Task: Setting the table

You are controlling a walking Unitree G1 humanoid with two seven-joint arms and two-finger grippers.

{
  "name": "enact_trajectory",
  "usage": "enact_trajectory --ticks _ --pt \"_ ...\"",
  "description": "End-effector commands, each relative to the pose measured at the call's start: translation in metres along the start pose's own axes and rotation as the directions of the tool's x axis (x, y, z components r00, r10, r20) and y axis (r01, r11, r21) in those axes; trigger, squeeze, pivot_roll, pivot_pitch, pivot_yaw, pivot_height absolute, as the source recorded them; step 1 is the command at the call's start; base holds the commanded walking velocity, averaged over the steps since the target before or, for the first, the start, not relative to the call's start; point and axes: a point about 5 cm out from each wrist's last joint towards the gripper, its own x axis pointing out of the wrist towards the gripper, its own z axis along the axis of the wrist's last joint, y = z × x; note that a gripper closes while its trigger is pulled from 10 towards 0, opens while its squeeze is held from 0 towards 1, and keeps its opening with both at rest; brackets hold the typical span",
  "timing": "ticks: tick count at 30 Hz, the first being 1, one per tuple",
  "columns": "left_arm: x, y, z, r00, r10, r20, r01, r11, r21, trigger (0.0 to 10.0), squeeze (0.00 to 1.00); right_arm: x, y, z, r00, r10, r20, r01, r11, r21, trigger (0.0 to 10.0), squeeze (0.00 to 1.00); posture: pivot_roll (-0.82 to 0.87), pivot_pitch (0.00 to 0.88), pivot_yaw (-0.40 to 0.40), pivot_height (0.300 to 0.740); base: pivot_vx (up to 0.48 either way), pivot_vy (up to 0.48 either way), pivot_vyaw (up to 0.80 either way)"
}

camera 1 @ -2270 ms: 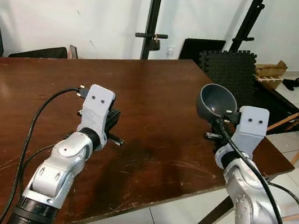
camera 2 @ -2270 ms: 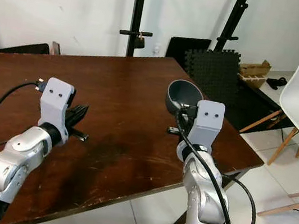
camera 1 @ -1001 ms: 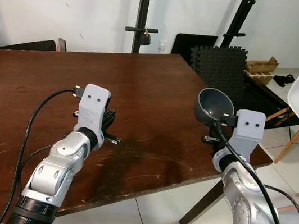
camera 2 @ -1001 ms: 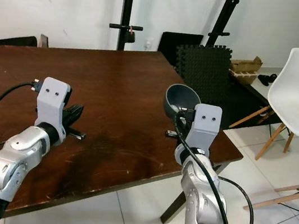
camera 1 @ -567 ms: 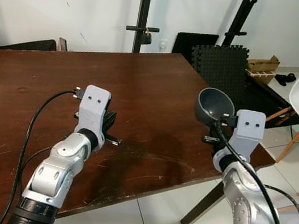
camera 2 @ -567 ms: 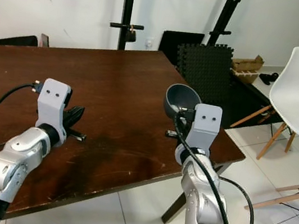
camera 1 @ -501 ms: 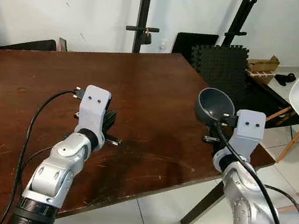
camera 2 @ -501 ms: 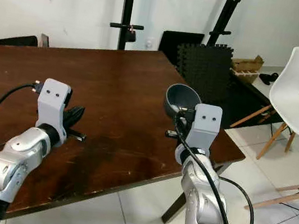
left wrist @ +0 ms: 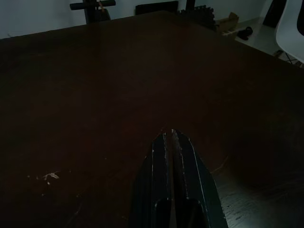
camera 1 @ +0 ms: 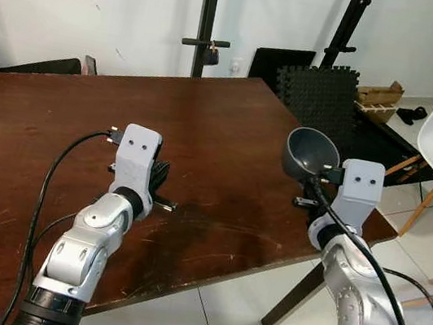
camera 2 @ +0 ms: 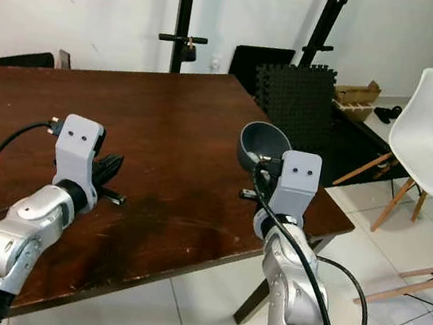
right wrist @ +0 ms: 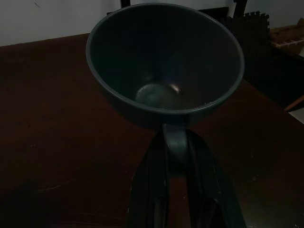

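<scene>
Right pincer (right wrist: 178,199) is still clamped on the handle of the grey bowl (camera 1: 310,151), held up over the tabletop's (camera 1: 221,130) right edge near the front corner. Barely anything has moved lately, so the bowl isn't placed yet. Left pincer (left wrist: 172,142) is closed and empty, hovering low near the front edge.

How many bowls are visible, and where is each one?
1. The grey bowl is held above the table near its right edge, gripped by its handle by the right gripper.

bowl (camera 1: 310,153) | dark grey, empty | tilted, handle pinched | above table's right edge
</scene>
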Motion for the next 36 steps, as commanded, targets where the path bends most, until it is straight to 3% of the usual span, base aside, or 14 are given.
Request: enact_trajectory --ticks 1,36 --pt "-0.0017 -0.0005 -0.0025 1.000 -0.003 -0.001 0.003 1.000 -0.018 10.0 0.00 -0.0004 -0.0008 -0.0020 1.000 0.001 0.001 -0.001 1.000 0.010 10.0 0.00 -0.03 0.065 0.010 0.740 0.000 0.000 0.00" --pt "-0.0035 0.0002 -0.0018 1.000 -0.003 -0.001 0.003 1.000 -0.018 10.0 0.00 0.0006 -0.0013 -0.0030 1.000 0.003 0.005 -0.003 0.998 0.055 10.0 0.00 -0.02 0.079 0.010 0.740 0.000 0.000 0.00"
